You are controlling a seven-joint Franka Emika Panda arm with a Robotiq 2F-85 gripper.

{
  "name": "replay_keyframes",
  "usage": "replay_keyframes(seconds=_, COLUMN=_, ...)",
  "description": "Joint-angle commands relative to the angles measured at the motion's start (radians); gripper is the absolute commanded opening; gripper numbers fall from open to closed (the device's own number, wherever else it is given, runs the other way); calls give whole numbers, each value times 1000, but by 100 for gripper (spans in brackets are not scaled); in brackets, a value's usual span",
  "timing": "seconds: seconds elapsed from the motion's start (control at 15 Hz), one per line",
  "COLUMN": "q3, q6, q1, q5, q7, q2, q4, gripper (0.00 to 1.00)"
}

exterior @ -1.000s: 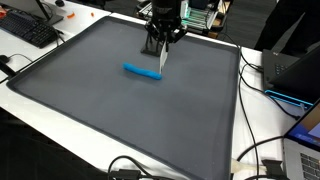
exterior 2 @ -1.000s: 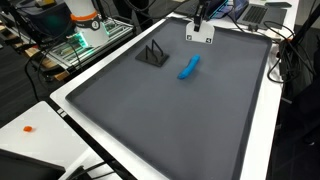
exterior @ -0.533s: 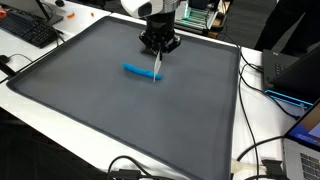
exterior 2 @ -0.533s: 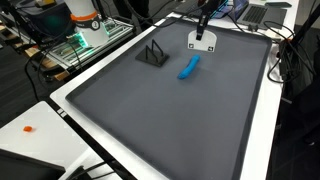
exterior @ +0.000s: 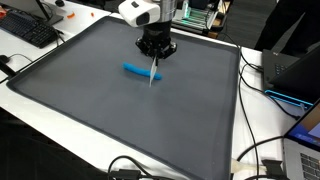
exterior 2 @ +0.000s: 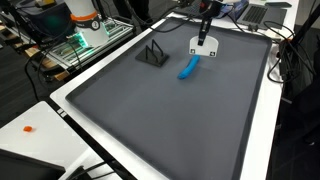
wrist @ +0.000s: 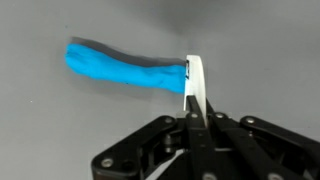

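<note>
Far out to the left of my pincer, in an exterior view, a black keyboard lies on the white table, beyond the rim of the dark grey mat I work over. The mat is wide and plain, with a raised edge all round, and it fills most of the tabletop in both exterior views. In an exterior view a rack of green-lit electronics stands well off to the left of my pincer, and a small orange bit lies on the white border, far from me. Nearer, left of my pincer on the mat in that view, sits a small black stand.

The blue roll lies flat on the mat, just below my pincer and to its left. In the wrist view the blue roll stretches leftward from my fingertips. My pincer is closed tight on a thin white card, which hangs straight down from between the fingers. The wrist view shows the card edge-on, its lower edge at the right end of the roll; whether they touch I cannot tell. In an exterior view the card shows its broad face, just above the roll.

To the right of my pincer the mat runs on to its rim. Beyond it, cables trail over the white table, and a dark laptop stands well off to the right.
</note>
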Motion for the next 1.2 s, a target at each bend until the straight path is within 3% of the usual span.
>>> replay_keyframes(seconds=0.0, q3=-23, q6=15, q1=22, q5=-51, q7=3, q2=23, q4=8, gripper=1)
replay_keyframes(seconds=1.13, q3=-44, q6=101, q1=23, q5=-60, q7=17, q2=44, q4=-47, gripper=1)
